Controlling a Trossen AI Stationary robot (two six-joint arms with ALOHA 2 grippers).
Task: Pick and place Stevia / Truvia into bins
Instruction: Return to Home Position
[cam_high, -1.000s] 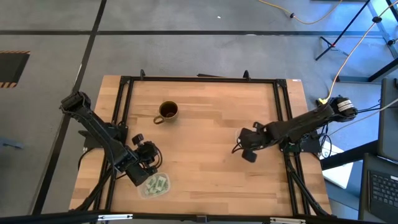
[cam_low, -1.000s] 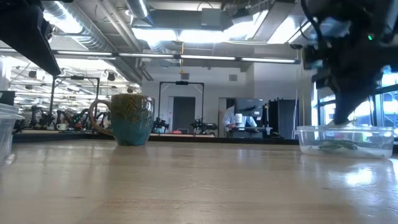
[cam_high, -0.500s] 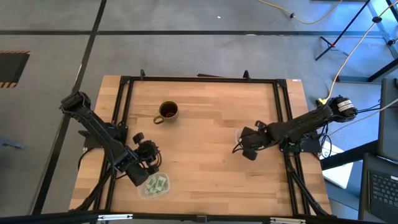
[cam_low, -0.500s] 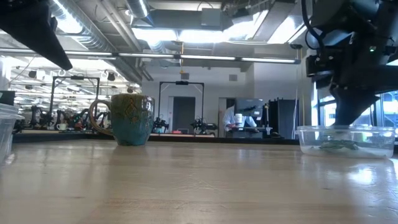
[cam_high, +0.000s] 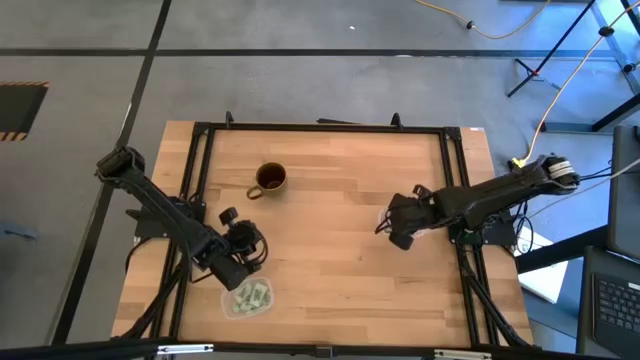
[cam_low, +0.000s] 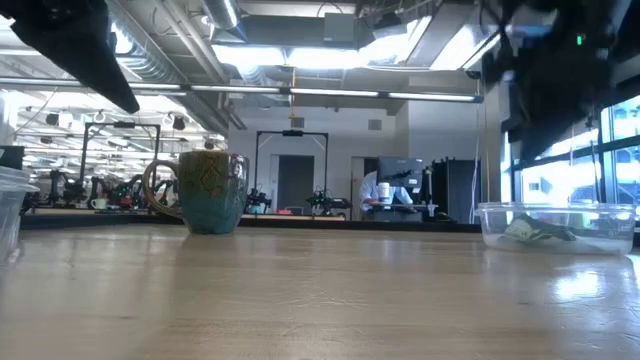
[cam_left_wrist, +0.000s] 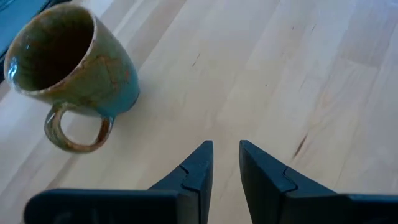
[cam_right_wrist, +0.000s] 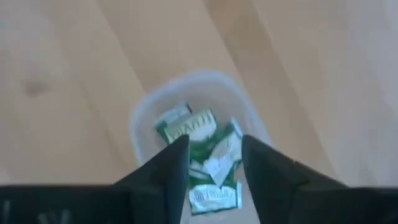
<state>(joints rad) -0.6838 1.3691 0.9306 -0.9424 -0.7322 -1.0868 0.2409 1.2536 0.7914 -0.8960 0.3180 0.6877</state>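
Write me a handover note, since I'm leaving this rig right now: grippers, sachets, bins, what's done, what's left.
Left gripper: open, empty, raised beside the left bin, facing the brown mug.
Right gripper: open, empty, above the right bin.
Sachets: green-and-white ones lie in both bins; none shows loose on the table.
Done: sorting looks finished.
Left: likely only bringing both arms home.

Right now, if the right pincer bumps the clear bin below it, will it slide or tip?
The bin under the open right pincer would probably slide, not tip: it looks shallow and wide. Likely light too, holding only paper packets on a smooth-looking wood table. Its thin clear walls may flex if squeezed. The left pincer hangs by the other bin.
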